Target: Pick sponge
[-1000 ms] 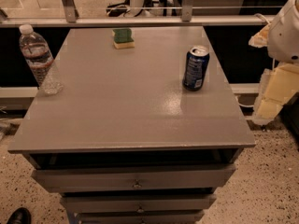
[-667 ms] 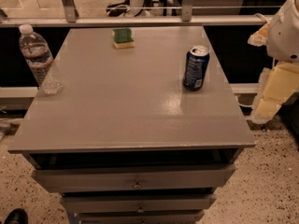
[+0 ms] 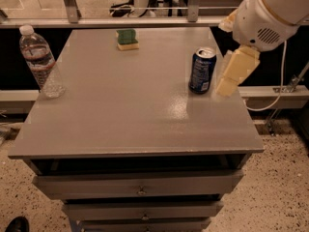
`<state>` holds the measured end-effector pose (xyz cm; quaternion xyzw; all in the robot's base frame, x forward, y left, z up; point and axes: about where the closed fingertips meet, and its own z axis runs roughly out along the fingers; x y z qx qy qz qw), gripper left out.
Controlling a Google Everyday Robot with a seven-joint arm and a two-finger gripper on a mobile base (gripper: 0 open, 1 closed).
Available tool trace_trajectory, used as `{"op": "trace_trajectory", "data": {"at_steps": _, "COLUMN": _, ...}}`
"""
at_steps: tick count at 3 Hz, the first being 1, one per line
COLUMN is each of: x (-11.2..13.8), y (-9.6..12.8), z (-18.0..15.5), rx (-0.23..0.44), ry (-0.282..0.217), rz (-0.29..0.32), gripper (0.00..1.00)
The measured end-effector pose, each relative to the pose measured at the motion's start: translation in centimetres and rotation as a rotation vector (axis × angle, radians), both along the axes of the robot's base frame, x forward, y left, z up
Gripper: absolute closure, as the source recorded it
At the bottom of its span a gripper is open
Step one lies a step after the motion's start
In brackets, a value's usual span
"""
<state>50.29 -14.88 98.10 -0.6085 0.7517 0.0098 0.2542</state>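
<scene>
The sponge (image 3: 127, 38), a small block with a dark green top over pale yellow foam, lies flat at the far edge of the grey table (image 3: 120, 115), a little left of centre. My gripper (image 3: 222, 57) hangs at the right side of the table, just right of a blue soda can (image 3: 202, 69) and well to the right of and nearer than the sponge. Its cream-yellow fingers (image 3: 235, 70) stand apart with nothing between them. The white arm housing (image 3: 270, 13) reaches in from the upper right.
A clear plastic water bottle (image 3: 41, 62) stands at the table's left edge. Drawers (image 3: 140, 187) sit under the tabletop. A metal railing (image 3: 145, 22) runs behind the table. The floor is speckled, and a dark shoe (image 3: 17, 224) is at the bottom left.
My gripper has moved left and farther away, from beside the table's right edge to over it, close to the soda can. The sponge, can and bottle have not moved.
</scene>
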Motion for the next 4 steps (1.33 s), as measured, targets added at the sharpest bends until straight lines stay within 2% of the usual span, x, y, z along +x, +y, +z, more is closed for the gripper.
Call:
{"op": "trace_trajectory", "data": {"at_steps": 1, "x": 3.6, "y": 7.9, "z": 0.1, "rx": 0.147, "ry": -0.015, "rz": 0.037, "gripper": 0.0}}
{"op": "trace_trajectory", "data": {"at_steps": 2, "x": 5.7, "y": 13.1, "z": 0.3, "rx": 0.248, "ry": -0.024, "rz": 0.038, "gripper": 0.0}}
{"op": "trace_trajectory", "data": {"at_steps": 3, "x": 6.0, "y": 13.2, "z": 0.3, "rx": 0.255, "ry": -0.027, "rz": 0.034, "gripper": 0.0}}
{"op": "trace_trajectory", "data": {"at_steps": 4, "x": 10.5, "y": 14.9, "z": -1.3, "rx": 0.315, "ry": -0.062, "rz": -0.014, "gripper": 0.0}}
